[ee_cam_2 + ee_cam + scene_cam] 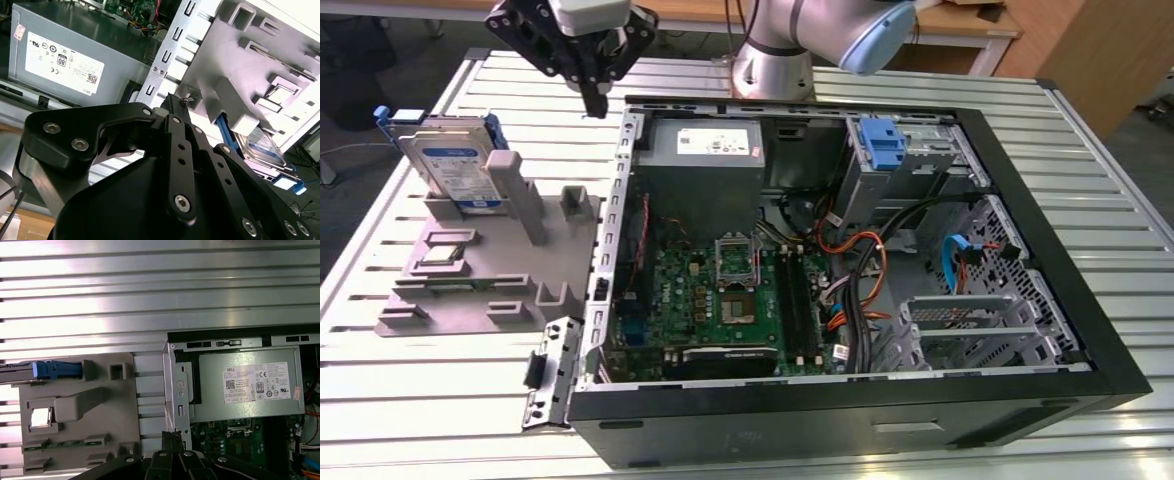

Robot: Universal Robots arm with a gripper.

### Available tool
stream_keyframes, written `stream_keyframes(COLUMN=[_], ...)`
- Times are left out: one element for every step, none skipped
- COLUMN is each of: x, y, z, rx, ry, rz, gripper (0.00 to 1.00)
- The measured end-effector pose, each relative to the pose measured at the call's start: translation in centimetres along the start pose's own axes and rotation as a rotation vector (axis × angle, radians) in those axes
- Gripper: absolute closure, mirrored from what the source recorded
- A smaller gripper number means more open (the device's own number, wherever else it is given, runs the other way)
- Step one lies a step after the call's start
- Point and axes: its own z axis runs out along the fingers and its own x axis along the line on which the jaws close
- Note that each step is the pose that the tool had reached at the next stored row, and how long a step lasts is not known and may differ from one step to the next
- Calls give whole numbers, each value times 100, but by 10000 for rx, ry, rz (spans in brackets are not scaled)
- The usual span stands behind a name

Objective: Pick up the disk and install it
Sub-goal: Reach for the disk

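Tabletop (440, 400) slats come first, nearest us in the exterior view, and on them lies the open computer case (854, 425), on its side. Looking in, we've got the green motherboard (720, 290), orange cables (861, 270) just beside it, and a metal drive cage (974, 325) towards the exterior view's right. Further back sits the grey power supply (700, 165), with a blue bracket (883, 145) in the bay to the exterior view's right of it.

Over on the exterior view's left, a grey fixture (467, 280) lies flat on the tabletop just beside the case. And there's the disk (454, 165), standing upright on edge in a slot at the fixture's far end. Its blue carrier frames it, its label is showing, and it stands free.

Now the gripper (596, 103): we see it hanging above the case's far corner, between the disk and the power supply. The jaws are together, clamped on nothing, and apart from the disk. In the first wrist view its tips sit over the case's edge rail beside the power supply. Behind it all rises the arm (814, 35).
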Motion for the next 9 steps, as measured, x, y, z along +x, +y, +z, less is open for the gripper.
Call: stream_keyframes(x=[7,14,14,14,14,14,17,22,27], y=[-1,-1,-1,-1,-1,-1,-2,-2,-2], z=[-1,-1,-1,-1,-1,-1,-1,-1,-1], rx=[1,1,1,1,1,1,1,1,0], ry=[1,1,1,1,0,0,1,1,1], rz=[0,0,0,0,0,0,1,2,2], gripper=[90,90,90,90,90,90,90,90,90])
